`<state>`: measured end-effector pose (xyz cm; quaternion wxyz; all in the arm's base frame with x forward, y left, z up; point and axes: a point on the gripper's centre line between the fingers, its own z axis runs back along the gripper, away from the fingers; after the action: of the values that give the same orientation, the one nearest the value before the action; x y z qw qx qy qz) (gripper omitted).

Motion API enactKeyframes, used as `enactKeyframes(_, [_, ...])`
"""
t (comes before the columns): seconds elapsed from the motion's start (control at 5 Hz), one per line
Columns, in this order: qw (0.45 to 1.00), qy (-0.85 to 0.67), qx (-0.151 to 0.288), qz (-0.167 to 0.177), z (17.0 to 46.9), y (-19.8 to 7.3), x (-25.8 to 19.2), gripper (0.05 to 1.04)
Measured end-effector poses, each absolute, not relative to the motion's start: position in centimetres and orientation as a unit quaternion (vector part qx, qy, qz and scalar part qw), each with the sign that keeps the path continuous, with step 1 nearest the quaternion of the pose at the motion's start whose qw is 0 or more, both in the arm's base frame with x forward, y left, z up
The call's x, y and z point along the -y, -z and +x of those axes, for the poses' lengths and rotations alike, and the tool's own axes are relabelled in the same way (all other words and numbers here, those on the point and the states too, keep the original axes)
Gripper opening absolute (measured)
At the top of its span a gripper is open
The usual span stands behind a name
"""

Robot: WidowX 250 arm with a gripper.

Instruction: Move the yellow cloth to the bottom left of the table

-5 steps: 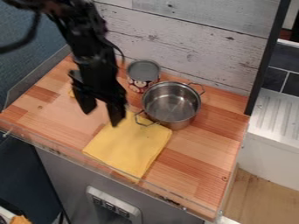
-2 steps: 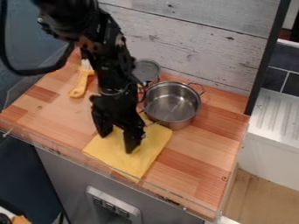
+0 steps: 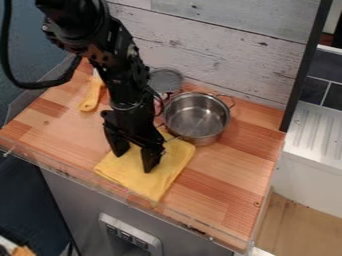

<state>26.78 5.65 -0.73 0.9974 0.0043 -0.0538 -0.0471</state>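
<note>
We see the gripper (image 3: 134, 161) left of the frame's centre, released, its fingers spread over the yellow cloth (image 3: 172, 162). We find the pot (image 3: 196, 119) just upper right of it

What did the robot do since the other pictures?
The gripper moved frontward and down to the yellow cloth, fingers apart. The cloth's edges shifted slightly. I can't see it grabbing anything. The pot and can stayed where they were.
</note>
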Motion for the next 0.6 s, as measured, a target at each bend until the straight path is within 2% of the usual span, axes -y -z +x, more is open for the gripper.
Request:
enactKeyframes(0.2, [0.995,0.048,0.081,0.021,27.3,0.7,-8.2,1.000])
enactKeyframes(0.6, [0.995,0.023,0.086,0.055,27.0,0.6,-13.1,1.001])
